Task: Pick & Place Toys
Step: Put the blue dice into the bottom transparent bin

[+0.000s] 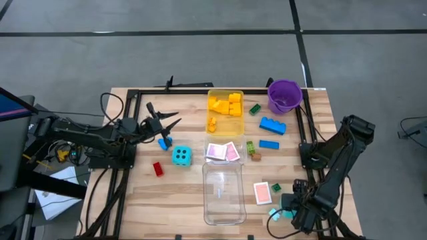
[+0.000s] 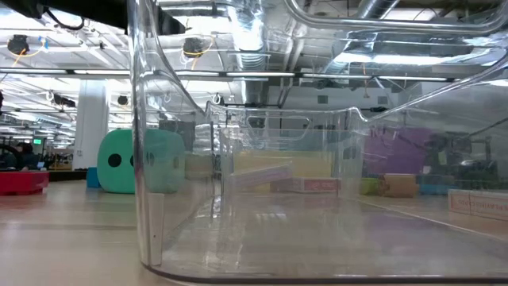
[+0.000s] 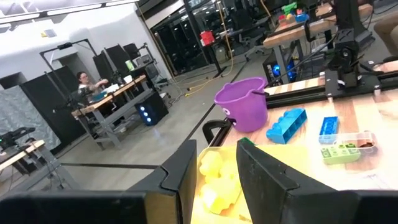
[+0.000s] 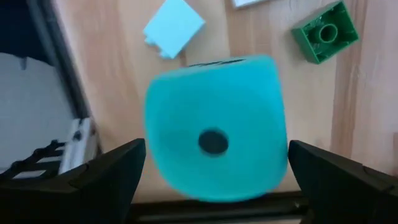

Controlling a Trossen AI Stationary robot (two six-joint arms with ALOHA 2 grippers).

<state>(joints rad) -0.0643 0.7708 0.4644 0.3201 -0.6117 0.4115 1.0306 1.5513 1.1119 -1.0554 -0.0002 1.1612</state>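
- Most of the toys are loose on the table: blue bricks upper right, cyan die and red brick centre-left.
- Only the yellow bricks and the pink cards mid-frame look sorted, in the yellow tray and a clear one. The clear tray at bottom centre looks empty.
- Right gripper, lower right, has its fingers spread wide around a second die, not clamped yet imo.
- Left gripper on the left, narrow gap between fingers; can't tell if it's carrying the small blue piece under it.

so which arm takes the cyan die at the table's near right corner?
Right. Its tool is open with the cyan die centred between the fingers; the left tool is across the table.
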